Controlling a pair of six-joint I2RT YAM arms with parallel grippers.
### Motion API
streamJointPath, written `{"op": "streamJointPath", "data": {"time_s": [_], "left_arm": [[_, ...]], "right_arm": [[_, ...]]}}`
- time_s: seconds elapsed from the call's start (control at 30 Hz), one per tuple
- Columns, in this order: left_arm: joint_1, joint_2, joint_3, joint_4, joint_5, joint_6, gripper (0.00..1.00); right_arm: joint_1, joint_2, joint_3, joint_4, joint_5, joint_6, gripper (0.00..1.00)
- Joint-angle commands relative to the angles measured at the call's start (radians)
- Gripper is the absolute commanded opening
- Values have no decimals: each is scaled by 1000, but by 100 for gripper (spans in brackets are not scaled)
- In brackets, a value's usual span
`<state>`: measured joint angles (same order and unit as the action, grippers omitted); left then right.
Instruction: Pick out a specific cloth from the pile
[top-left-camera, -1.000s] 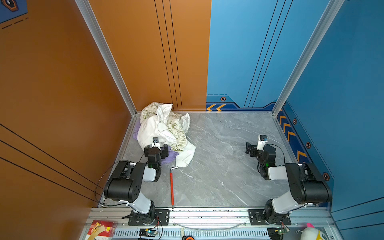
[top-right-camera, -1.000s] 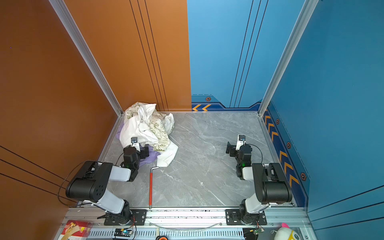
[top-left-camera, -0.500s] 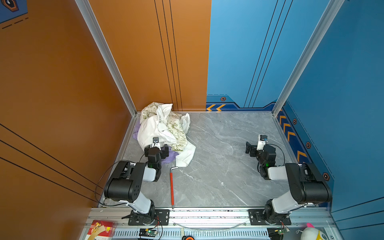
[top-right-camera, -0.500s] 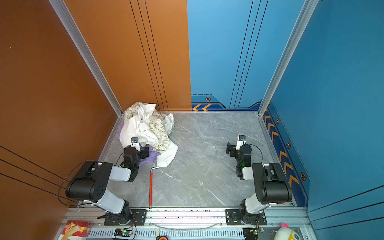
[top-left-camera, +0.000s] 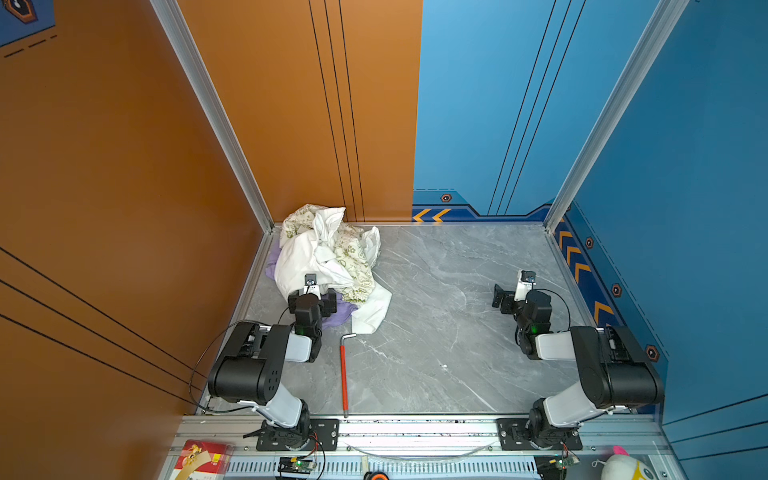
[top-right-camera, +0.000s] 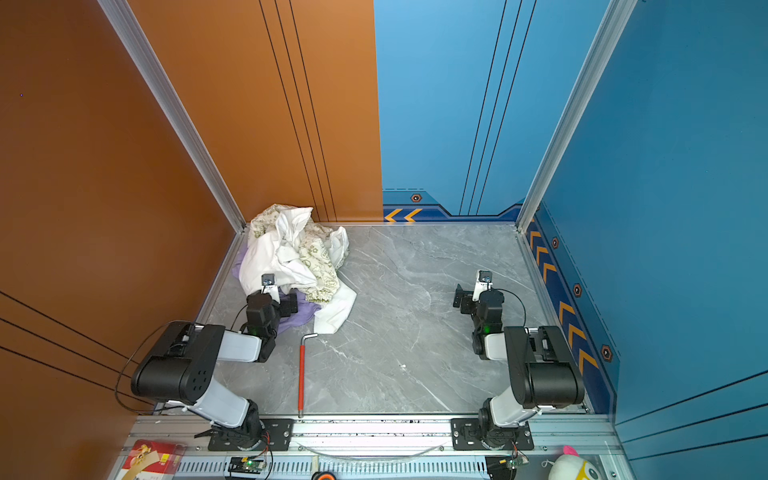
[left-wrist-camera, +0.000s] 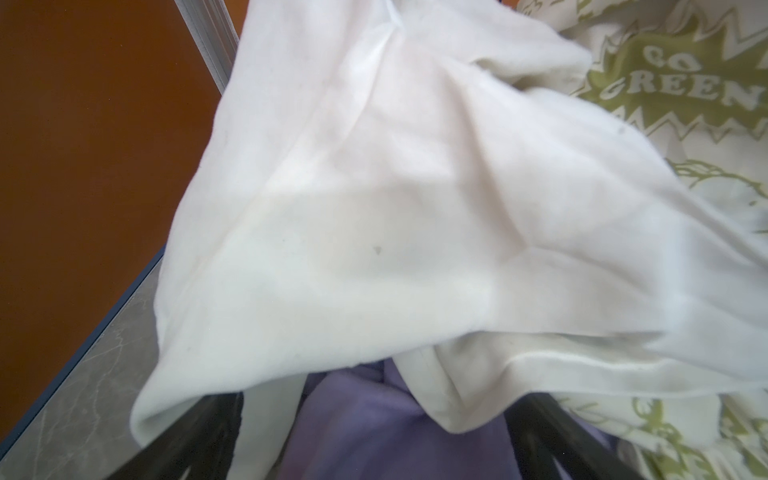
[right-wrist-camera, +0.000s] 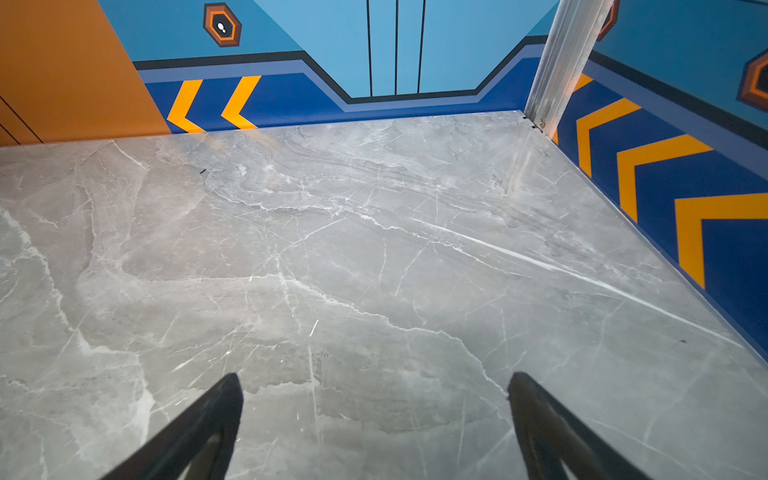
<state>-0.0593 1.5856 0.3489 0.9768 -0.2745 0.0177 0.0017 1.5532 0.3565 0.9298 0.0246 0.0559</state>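
Your left hand (left-wrist-camera: 380, 401) sits at the near edge of the pile (top-left-camera: 324, 253), jaws spread wide and gripping nothing. In the left wrist view the cloth (left-wrist-camera: 365, 419) shows as a lavender fold lying between the 2 fingers (left-wrist-camera: 195, 436), tucked under a plain white garment (left-wrist-camera: 374, 208) whose hem droops across it. A cream garment with green print (left-wrist-camera: 685, 83) lies to one side. In both top views most of the lavender is buried, with 1 patch showing by your hand and a sliver on the wall side of the heap. None of its white lettering is visible. Expect it to be light, limp and a little clingy: it will likely stretch and drag the white layers with it rather than slide free. Pinch a thick bunch of the exposed lavender fold, low against the tabletop (top-left-camera: 436, 332), and keep the white hem out of the jaws. Your right hand (right-wrist-camera: 374, 382) is open too, over bare marble well apart from the pile. No bin or basket shows on the tabletop. A red-handled hex key (top-left-camera: 343, 374) lies just beside the pile's white tail, so pull away from it.
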Motion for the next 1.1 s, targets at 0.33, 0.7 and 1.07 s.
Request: {"op": "streamJointPath", "data": {"time_s": [0.33, 0.7, 1.07], "left_arm": [[59, -462, 173, -668, 42, -139, 98], [61, -767, 253, -1243, 190, -436, 100], [101, -799, 116, -1369, 199, -721, 92]], "right_arm": [[117, -348, 133, -495, 99, -46, 100], [259, -734, 263, -881, 53, -5, 100], [397, -869, 300, -1101, -13, 26, 100]]}}
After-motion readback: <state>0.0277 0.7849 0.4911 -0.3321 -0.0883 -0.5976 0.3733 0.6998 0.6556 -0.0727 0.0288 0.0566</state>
